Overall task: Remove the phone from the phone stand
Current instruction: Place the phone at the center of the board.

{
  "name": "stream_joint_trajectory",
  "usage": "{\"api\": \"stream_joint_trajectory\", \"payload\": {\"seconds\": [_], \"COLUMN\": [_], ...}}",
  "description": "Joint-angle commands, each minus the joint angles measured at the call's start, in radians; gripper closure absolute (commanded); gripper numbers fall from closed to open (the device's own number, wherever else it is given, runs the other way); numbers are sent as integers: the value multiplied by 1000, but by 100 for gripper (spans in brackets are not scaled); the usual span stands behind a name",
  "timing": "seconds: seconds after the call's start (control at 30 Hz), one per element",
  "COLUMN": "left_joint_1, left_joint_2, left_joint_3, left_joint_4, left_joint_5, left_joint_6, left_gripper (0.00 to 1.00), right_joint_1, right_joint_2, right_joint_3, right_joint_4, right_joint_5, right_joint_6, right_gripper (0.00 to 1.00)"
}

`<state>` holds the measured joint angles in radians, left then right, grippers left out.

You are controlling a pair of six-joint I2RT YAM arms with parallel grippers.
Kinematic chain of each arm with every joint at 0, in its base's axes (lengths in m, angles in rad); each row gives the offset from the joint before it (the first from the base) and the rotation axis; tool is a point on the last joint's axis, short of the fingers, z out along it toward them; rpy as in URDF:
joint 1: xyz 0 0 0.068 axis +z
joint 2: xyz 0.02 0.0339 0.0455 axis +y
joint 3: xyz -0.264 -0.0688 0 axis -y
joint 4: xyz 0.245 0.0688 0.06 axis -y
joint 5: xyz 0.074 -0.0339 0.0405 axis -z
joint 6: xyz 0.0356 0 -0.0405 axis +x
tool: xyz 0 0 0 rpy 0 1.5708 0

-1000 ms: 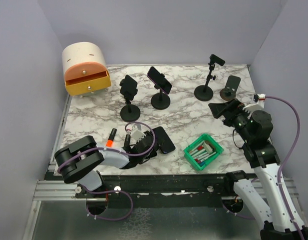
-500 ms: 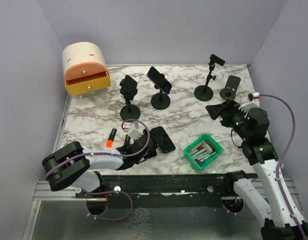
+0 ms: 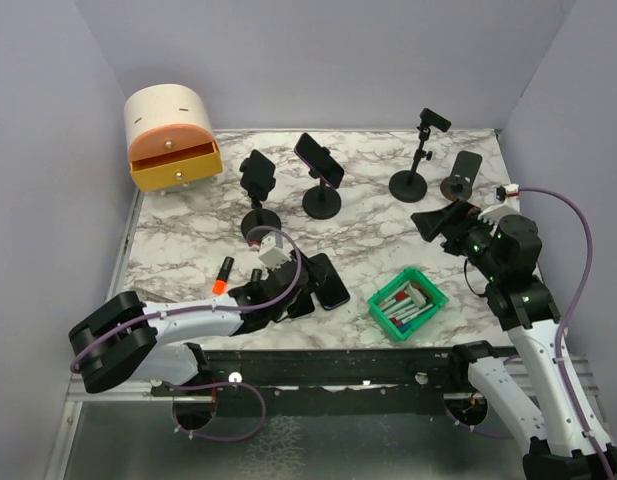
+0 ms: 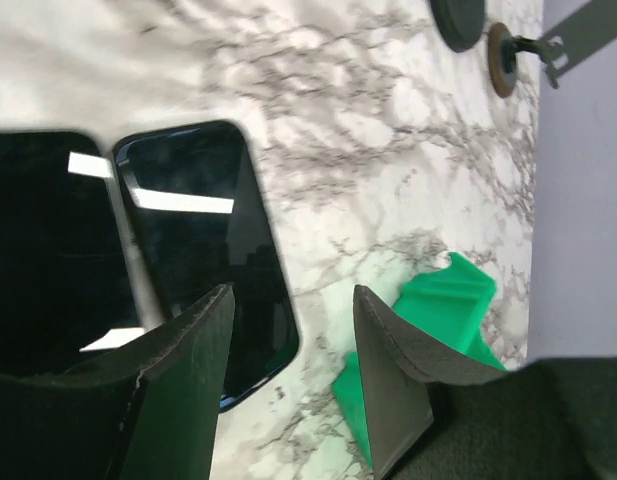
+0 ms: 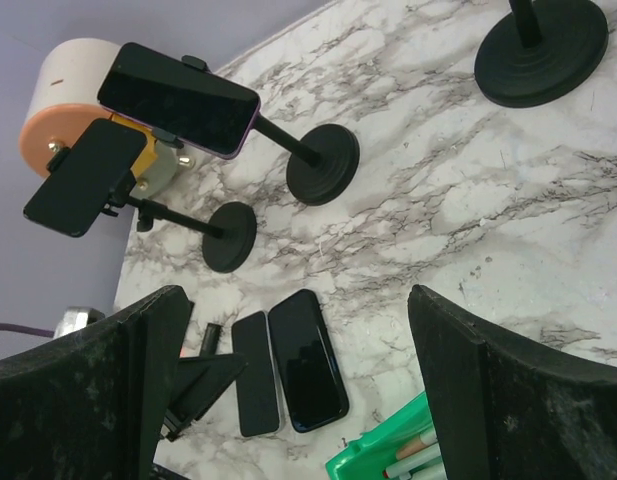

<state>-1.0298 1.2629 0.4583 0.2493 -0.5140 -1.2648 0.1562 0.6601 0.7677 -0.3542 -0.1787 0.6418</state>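
Note:
Two phones sit clamped on black stands at the back: one (image 3: 318, 158) on the middle stand (image 3: 322, 201), also in the right wrist view (image 5: 178, 98), and one (image 3: 256, 172) on the left stand (image 3: 260, 224), also in the right wrist view (image 5: 85, 177). Two more phones lie flat side by side near the front (image 3: 330, 280), also in the left wrist view (image 4: 203, 240) and the right wrist view (image 5: 308, 360). My left gripper (image 3: 296, 292) (image 4: 293, 292) is open and empty, low over the near end of the flat phones. My right gripper (image 3: 440, 222) (image 5: 296, 300) is open and empty, held high at the right.
A green bin (image 3: 408, 303) of markers stands front right. An empty stand (image 3: 410, 184) and a small brown-based stand (image 3: 456, 186) are at the back right. An orange and cream drawer box (image 3: 171, 140) is at the back left. A red-tipped marker (image 3: 222, 276) lies front left.
My left arm has stretched out, its wrist rising while the gripper stays by the flat phones. My right gripper has barely moved.

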Motion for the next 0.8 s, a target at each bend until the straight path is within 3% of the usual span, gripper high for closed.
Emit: {"api": "stream_joint_trajectory", "payload": {"seconds": [0.0,0.23,0.43,0.77], "left_joint_1": [-9,-9,-9,-11], "left_joint_2": [65,297,456,586], "left_joint_3": [176,390,522,576], "left_joint_4": [-82,-115,-142,-179], "left_joint_5": [20,77,111,155], "left_joint_6": [248,400,429,458], "left_gripper": [50,74,94,100], "right_joint_1": [4,5,6,10], "right_joint_2": [-11,-20,-18,-10], "right_joint_3": [48,70,80,91], "right_joint_4": [-49,-98,-110,-112], "right_joint_5": [-30,-27,-30,-27], "right_joint_6": [-45,-68,-69,-63], "right_gripper": [5,5,5,5]}}
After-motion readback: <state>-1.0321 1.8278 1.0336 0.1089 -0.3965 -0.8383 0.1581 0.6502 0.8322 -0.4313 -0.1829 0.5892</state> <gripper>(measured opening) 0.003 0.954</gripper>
